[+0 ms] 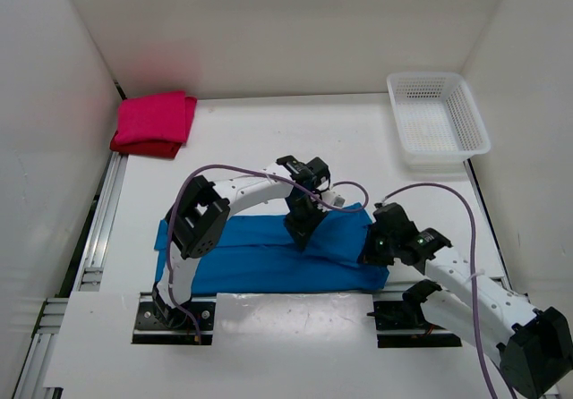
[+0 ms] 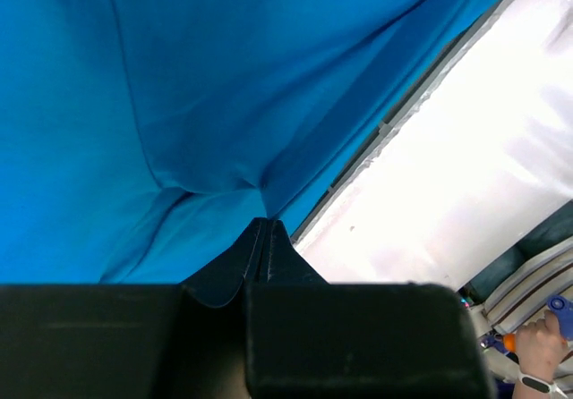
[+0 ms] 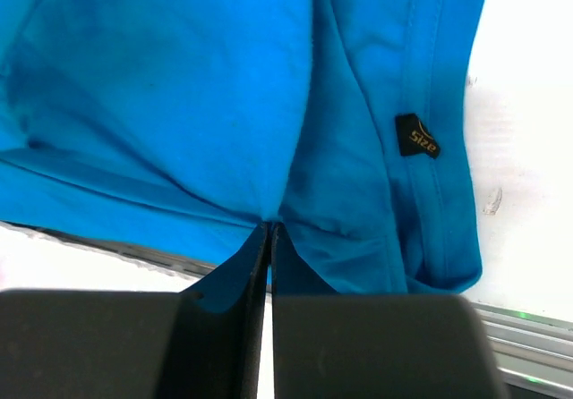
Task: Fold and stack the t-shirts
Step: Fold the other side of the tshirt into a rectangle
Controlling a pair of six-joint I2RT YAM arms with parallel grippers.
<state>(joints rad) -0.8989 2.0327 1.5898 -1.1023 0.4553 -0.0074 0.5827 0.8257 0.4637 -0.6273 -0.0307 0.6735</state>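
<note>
White table point(image 1: 269, 140) — left tool point(image 2: 267, 229) and right tool point(image 3: 271, 231) clamped, apparently pinching blue t-shirt point(image 1: 260, 258).

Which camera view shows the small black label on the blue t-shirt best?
The right wrist view. There the black label sits sharp on the blue t-shirt, its yellow lettering visible. The top external view shows most of the shirt, but the label is too small to find. The left wrist view shows only plain blue cloth, no label.

Robot lab, white enclosure walls point(image 1: 269, 23), aluminium frame rails point(image 1: 89, 247)
</note>
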